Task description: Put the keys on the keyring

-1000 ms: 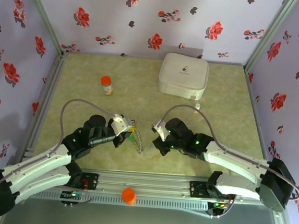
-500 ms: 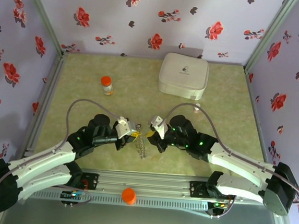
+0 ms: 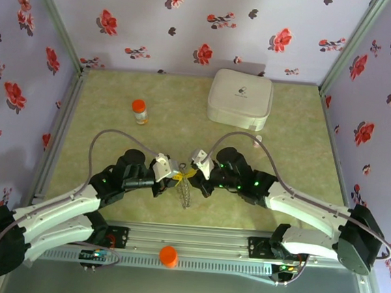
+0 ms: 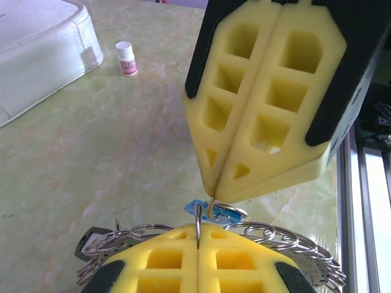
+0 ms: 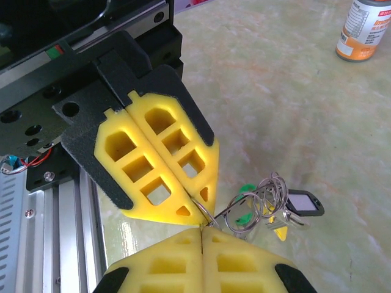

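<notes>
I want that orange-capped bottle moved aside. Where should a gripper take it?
Likely around the body of the orange-capped bottle, below the cap, coming level from the near side: it stands upright and alone, so the jaws can straddle its sides.

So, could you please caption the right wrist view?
Left claw and right claw, both shut, meet tip to tip at the keyring with keys.

lilac walls (image 3: pixel 192 23) printed with red and dark flowers close in three sides of a pale green marbled table (image 3: pixel 118 92), a metal rail (image 3: pixel 193 246) along its near edge.
</notes>
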Controlling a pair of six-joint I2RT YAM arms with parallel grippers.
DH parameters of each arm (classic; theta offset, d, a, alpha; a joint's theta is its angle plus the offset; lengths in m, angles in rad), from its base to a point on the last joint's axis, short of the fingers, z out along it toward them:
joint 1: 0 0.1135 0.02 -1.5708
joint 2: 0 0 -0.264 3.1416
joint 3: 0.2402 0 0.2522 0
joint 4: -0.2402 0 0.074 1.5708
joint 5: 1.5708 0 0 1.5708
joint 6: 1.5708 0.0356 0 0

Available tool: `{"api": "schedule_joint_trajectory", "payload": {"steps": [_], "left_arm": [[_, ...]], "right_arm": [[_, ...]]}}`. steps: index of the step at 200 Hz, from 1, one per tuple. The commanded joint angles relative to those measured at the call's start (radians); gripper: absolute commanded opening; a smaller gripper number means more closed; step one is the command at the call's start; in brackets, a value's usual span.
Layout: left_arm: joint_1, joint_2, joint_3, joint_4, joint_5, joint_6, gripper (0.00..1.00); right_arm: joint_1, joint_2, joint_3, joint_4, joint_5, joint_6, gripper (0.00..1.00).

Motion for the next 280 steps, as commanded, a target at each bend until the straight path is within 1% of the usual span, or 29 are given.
{"api": "schedule_joint_trajectory", "payload": {"steps": [1,72,120,168,202,221,280], "left_arm": [[-0.009,0.002,0.019,0.061,0.025,0.017,0.0],[-0.01,-0.005,0.015,0.06,0.028,0.021,0.0],[-0.01,-0.005,0.015,0.05,0.029,0.026,0.0],[-0.012,-0.004,0.018,0.043,0.027,0.043,0.0],[-0.011,-0.006,0.017,0.042,0.025,0.087,0.0],[-0.013,-0.012,0.012,0.035,0.002,0.127,0.0],[-0.014,-0.071,-0.023,0.069,-0.009,0.223,0.0]], "right_arm": [[-0.001,0.01,0.035,0.031,0.008,-0.003,0.0],[-0.001,0.018,0.038,0.043,0.087,0.039,0.0],[0.0,0.011,0.032,0.06,0.1,0.069,0.0],[0.0,0.015,0.039,0.036,0.152,0.089,0.0],[-0.001,0.02,0.045,0.022,0.162,0.108,0.0],[0.0,0.023,0.045,0.016,0.169,0.116,0.0],[-0.001,0.041,0.059,-0.01,0.194,0.126,0.0]]}}
